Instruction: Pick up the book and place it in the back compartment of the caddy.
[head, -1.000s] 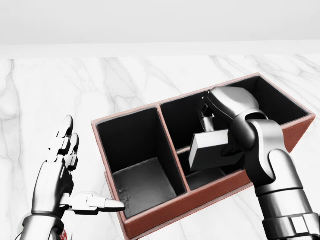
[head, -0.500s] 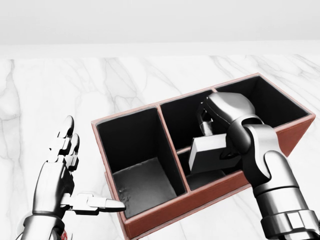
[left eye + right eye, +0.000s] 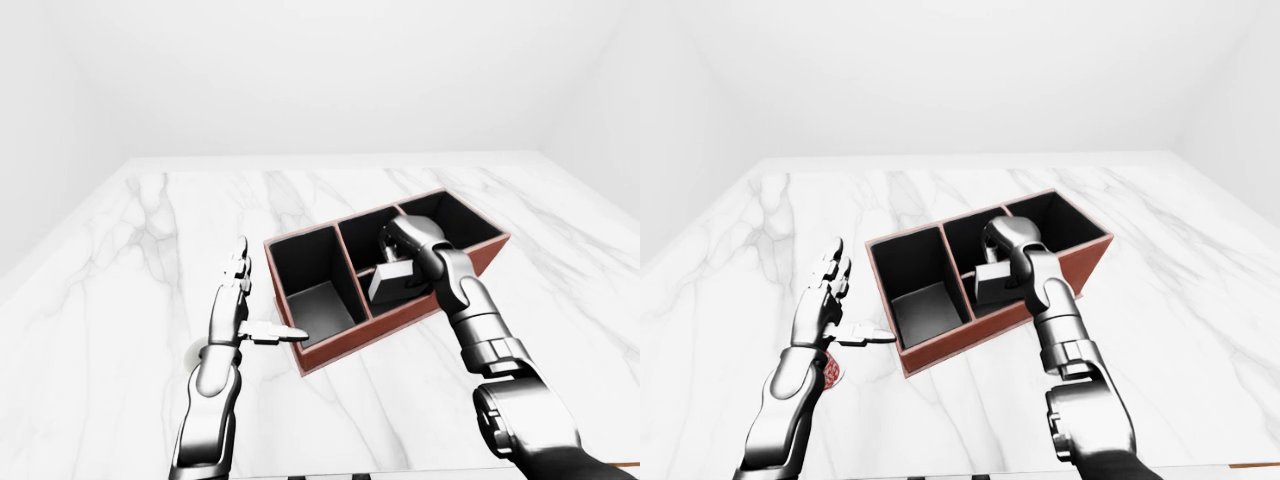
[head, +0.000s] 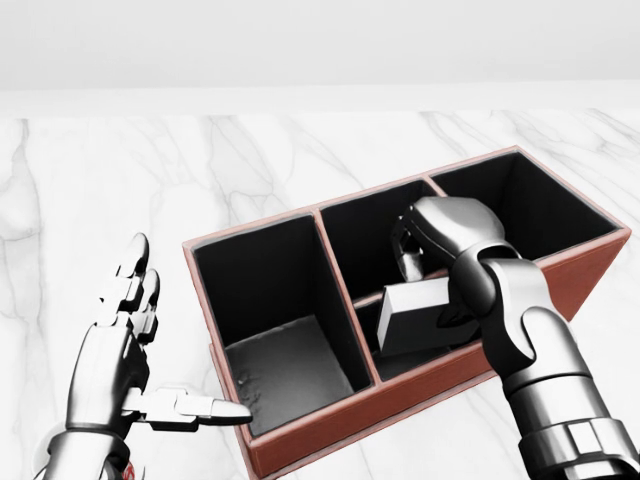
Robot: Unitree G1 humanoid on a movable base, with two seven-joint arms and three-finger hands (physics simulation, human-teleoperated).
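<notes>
A red-brown caddy [image 4: 331,428] with black compartments lies at an angle on the marble table. Its middle section is split by a low divider [image 4: 364,298] into an upper and a lower pocket. My right hand [image 4: 420,270] reaches down into this middle section, shut on a grey book [image 4: 415,318]. The book is tilted and lies across the divider, its lower end over the lower pocket. Whether it touches the bottom is hidden. My left hand [image 4: 165,345] stands open just left of the caddy, thumb pointing at its lower left corner, holding nothing.
The white marble table [image 3: 130,270] spreads wide to the left and above the caddy, ending at a pale wall. The caddy's large left compartment [image 4: 285,370] and right compartment [image 4: 540,205] hold nothing. The table's near edge [image 3: 330,474] runs along the bottom of the left-eye view.
My right hand has sunk lower into the caddy's middle section with the book, which now sits deeper and slightly further down the head view. The left hand has stayed put.
</notes>
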